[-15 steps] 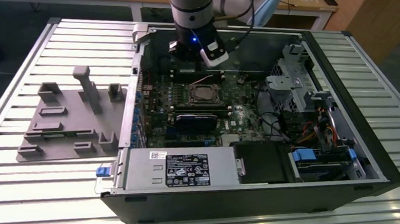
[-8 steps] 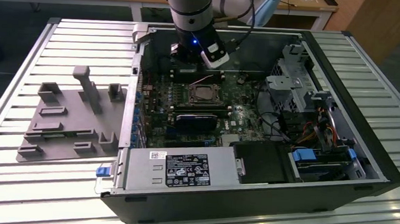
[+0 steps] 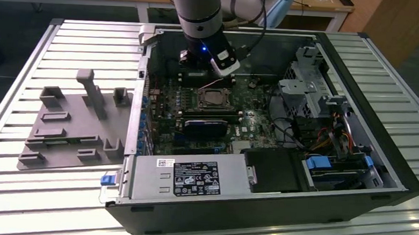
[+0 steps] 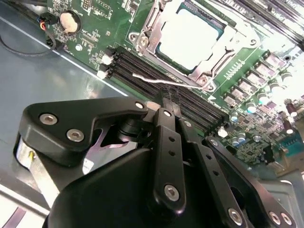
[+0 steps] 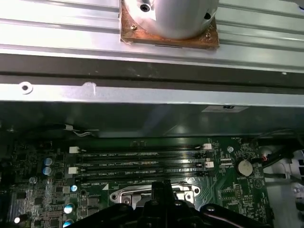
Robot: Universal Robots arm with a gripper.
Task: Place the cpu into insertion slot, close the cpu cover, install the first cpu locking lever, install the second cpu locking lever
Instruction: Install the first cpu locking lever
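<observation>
Cpu [image 4: 190, 35] is seated in the insertion slot [image 4: 142, 40] on the green board [image 3: 256, 125]. Its pale top shows through the window of the cpu cover [image 4: 228, 42], which lies flat over it.

Scanning from the exterior view's left, I see a grey fixture plate [image 3: 73, 126] resting on the slatted bench [image 3: 19, 193], just beside the open computer case [image 3: 262, 217]. Inside the case a silver power supply [image 3: 185, 178] sits along the near edge. A black card [image 3: 205, 127] lies between the power supply and the slot. The arm [image 3: 198, 14] stands over the board on the slot's far side.

In the second wrist view my tool [image 4: 167, 102] hangs low over the long black memory slots [image 4: 137, 64], just beside the slot. Its tips are pressed together, with nothing between them that I can make out. A thin pale rod [image 4: 152, 78] slants up from the slot's corner out over the memory slots just past the tips, and I cannot tell whether it touches them. A round coin battery [image 4: 70, 21] sits on the board, well apart from the slot.

Toward the exterior view's right, a metal drive cage [image 3: 315, 88] lines the case wall, with a bundle of cables [image 3: 316, 139] near it.
</observation>
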